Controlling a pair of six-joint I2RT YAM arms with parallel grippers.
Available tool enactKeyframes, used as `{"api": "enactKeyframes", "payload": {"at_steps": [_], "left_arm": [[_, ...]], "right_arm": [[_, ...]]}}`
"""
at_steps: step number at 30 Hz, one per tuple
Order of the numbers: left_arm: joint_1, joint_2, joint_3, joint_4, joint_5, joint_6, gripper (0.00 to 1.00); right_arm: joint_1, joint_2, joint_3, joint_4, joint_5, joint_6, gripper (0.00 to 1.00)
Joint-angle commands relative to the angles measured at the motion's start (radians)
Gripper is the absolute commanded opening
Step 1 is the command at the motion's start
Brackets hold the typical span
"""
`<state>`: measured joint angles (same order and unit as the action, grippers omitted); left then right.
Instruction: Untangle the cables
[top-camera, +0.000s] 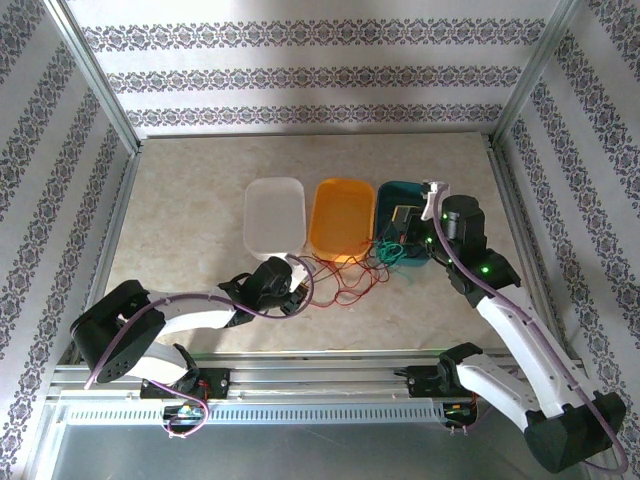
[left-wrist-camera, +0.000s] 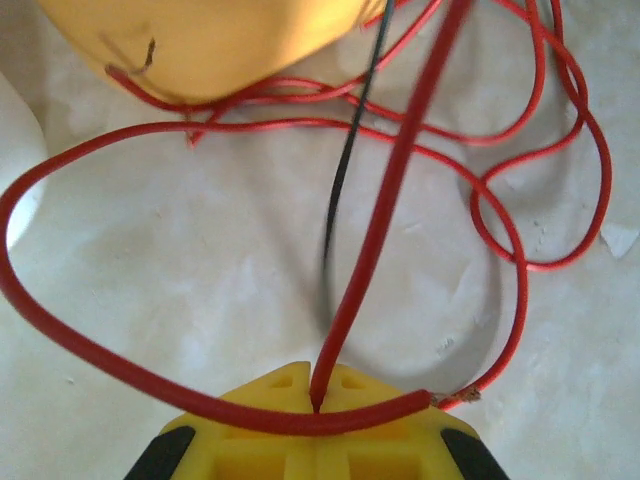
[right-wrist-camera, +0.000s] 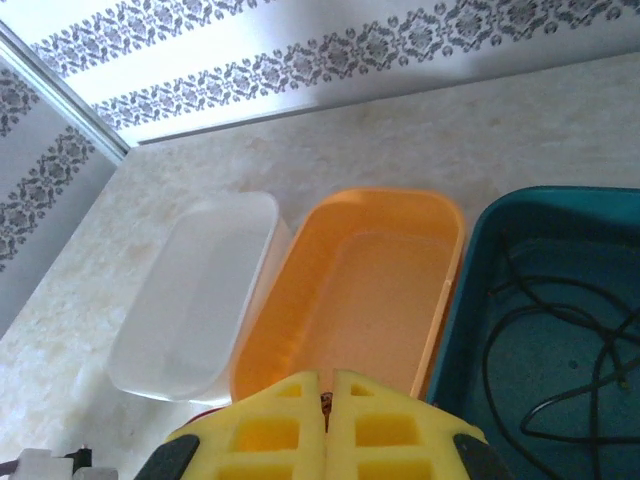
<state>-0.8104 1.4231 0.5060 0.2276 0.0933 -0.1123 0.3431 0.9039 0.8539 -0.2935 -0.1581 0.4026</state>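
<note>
The cables lie tangled in front of the trays: red loops, a green one and a thin black one. My left gripper is shut on the red cable, which rises straight from its yellow tips; another stretch of it lies across the fingers. From above, this gripper sits near the white tray's front corner. My right gripper is shut, with a thin dark cable end pinched between its tips. It hangs at the near edge of the orange and teal trays. Dark cable curls inside the teal tray.
Three trays stand in a row: white, orange and teal. Patterned walls and metal posts close in the table on three sides. Bare marble top lies left of the white tray and in front of the cables.
</note>
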Motion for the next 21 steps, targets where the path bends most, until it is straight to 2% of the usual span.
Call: {"api": "enactKeyframes", "payload": {"at_steps": [1,8,10,12,14,18,21], "left_arm": [[-0.001,-0.028,0.005,-0.027,0.056,0.011,0.00],[-0.001,-0.063,0.008,-0.037,0.085,0.015,0.00],[-0.001,-0.080,0.017,-0.048,0.101,0.015,0.04],[-0.001,-0.101,0.031,-0.066,0.129,0.023,0.16],[-0.001,-0.123,0.049,-0.081,0.159,0.030,0.35],[-0.001,-0.123,0.111,-0.134,0.245,0.057,0.50],[-0.001,-0.084,0.158,-0.158,0.275,0.071,0.55]], "right_arm": [[0.040,0.019,-0.035,0.000,-0.057,0.007,0.00],[0.083,0.039,-0.037,0.010,-0.174,-0.011,0.00],[0.093,0.056,-0.031,0.009,-0.224,-0.016,0.00],[0.101,0.079,-0.026,0.004,-0.264,-0.016,0.00],[0.109,0.104,-0.028,0.008,-0.296,-0.007,0.00],[0.124,0.141,-0.041,0.039,-0.317,0.014,0.00],[0.132,0.155,-0.043,0.062,-0.320,0.031,0.00]]}}
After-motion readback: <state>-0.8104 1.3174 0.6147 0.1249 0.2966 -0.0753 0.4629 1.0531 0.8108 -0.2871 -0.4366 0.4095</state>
